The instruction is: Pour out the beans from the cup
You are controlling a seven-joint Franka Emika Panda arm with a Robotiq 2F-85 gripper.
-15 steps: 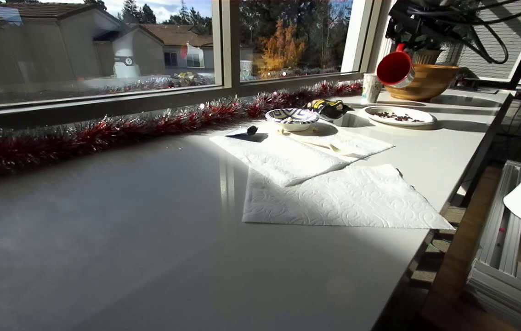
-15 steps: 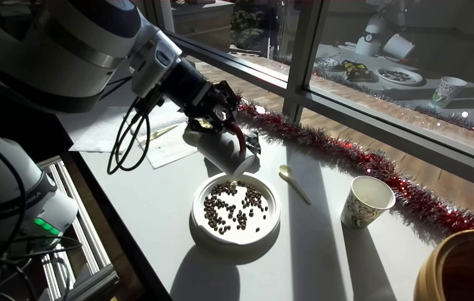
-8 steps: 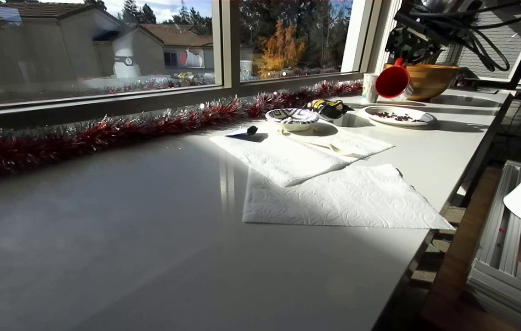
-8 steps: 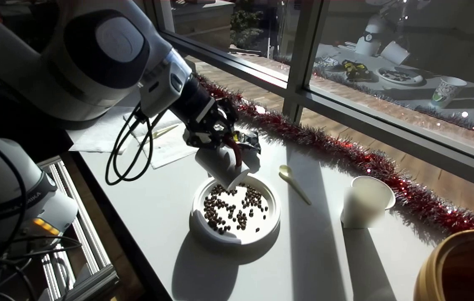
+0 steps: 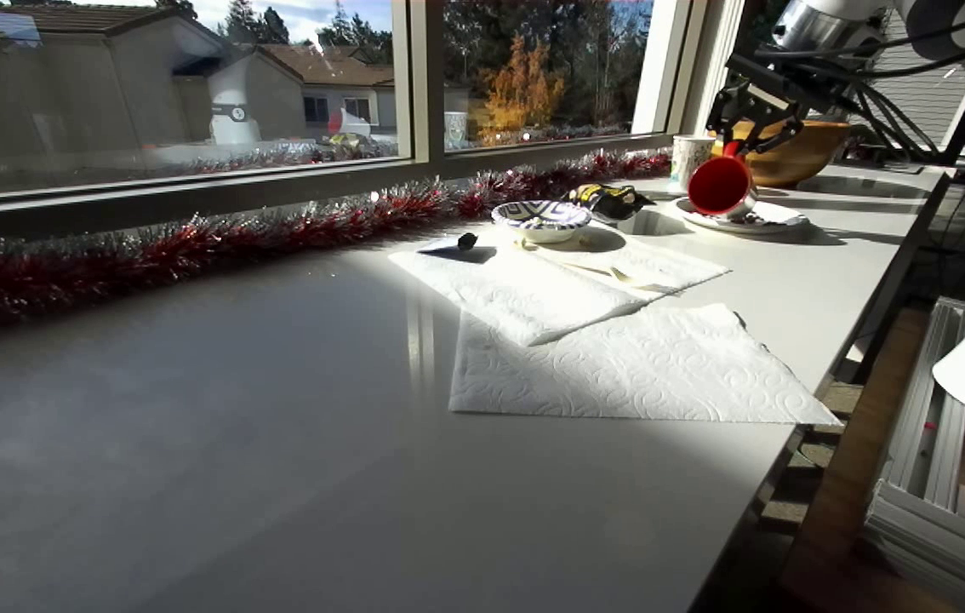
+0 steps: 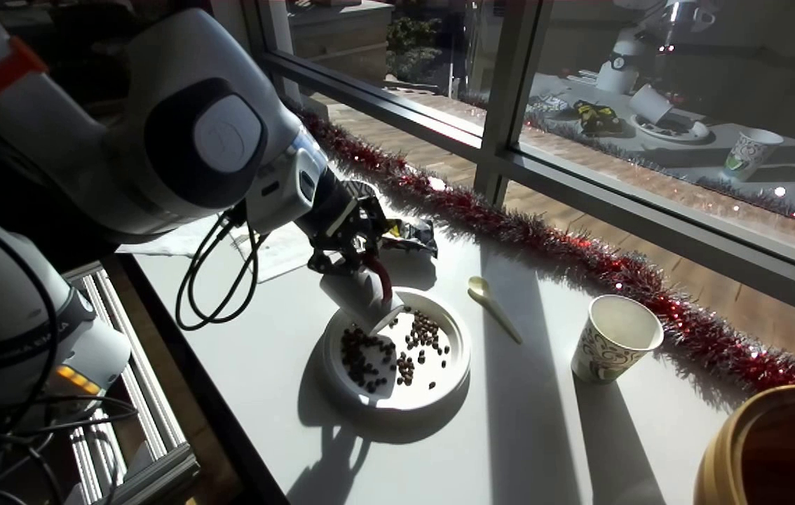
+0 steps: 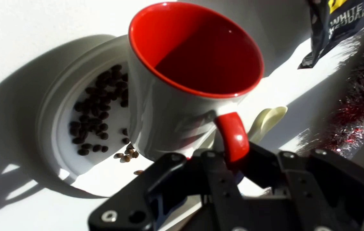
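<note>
The cup (image 7: 169, 106), white outside with a red inside and a red handle, hangs tilted on its side over the white plate (image 6: 459, 365). My gripper (image 7: 233, 158) is shut on its handle. Only bare red shows in the part of the cup's inside that faces the wrist view; the bottom lies in shadow. Dark beans (image 6: 424, 332) are scattered across the plate, some hidden behind the cup. In an exterior view the cup's mouth (image 5: 716, 186) faces the camera, close above the plate's near rim; whether they touch I cannot tell.
A pale spoon (image 6: 492, 307) and a patterned paper cup (image 6: 601, 354) stand beyond the plate, with the wooden bowl (image 6: 716, 456) past them. Red tinsel (image 6: 552, 242) runs along the window. A snack bag (image 6: 411, 238), patterned bowl (image 5: 546, 232) and paper towels (image 5: 619, 375) lie nearby.
Gripper and cup have come down, with the cup shifting lower over the plate's edge and covering some beans. The grip on the handle is unchanged. The light on the arm's base turned from green to amber.
</note>
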